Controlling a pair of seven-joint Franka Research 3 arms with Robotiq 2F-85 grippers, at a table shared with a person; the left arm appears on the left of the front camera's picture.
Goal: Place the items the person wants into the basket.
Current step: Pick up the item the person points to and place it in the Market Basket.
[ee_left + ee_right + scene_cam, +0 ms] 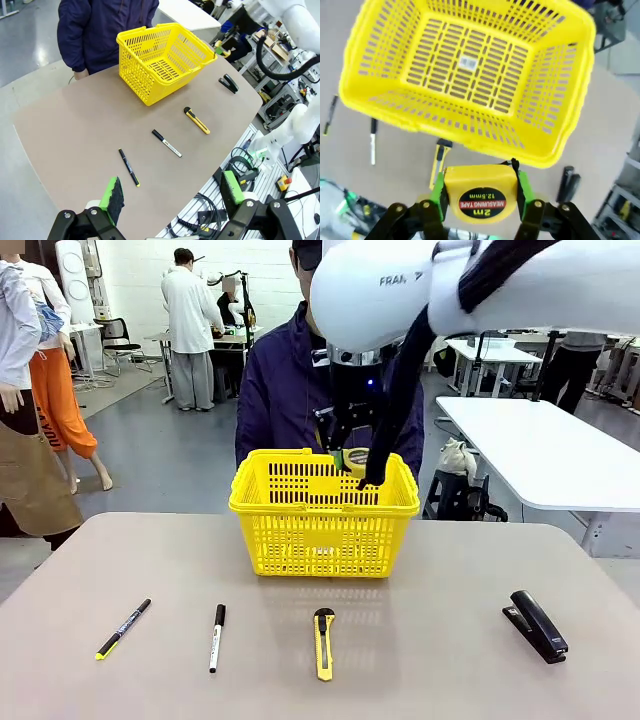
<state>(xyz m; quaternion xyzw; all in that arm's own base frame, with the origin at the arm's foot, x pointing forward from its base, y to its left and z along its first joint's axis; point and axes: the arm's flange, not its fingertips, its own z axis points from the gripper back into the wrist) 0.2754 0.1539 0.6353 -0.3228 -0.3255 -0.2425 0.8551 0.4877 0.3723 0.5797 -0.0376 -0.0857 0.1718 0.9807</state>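
Note:
My right gripper [352, 455] hangs just above the yellow basket [322, 540] and is shut on the round yellow-and-black tape measure [480, 196]. From the right wrist the basket [380, 100] lies open below with nothing inside. On the table lie the black pen with a yellow-green end [123, 628] at front left and the black stapler [537, 625] at front right. My left gripper [172, 195] is open, high above the near table edge. The person [275, 390] in a navy jacket stands behind the basket.
A white marker with black cap [216, 637] and a yellow-and-black utility knife [324, 642] lie between pen and stapler. People in white coats stand in the far room. A white table [540, 455] stands at the right behind.

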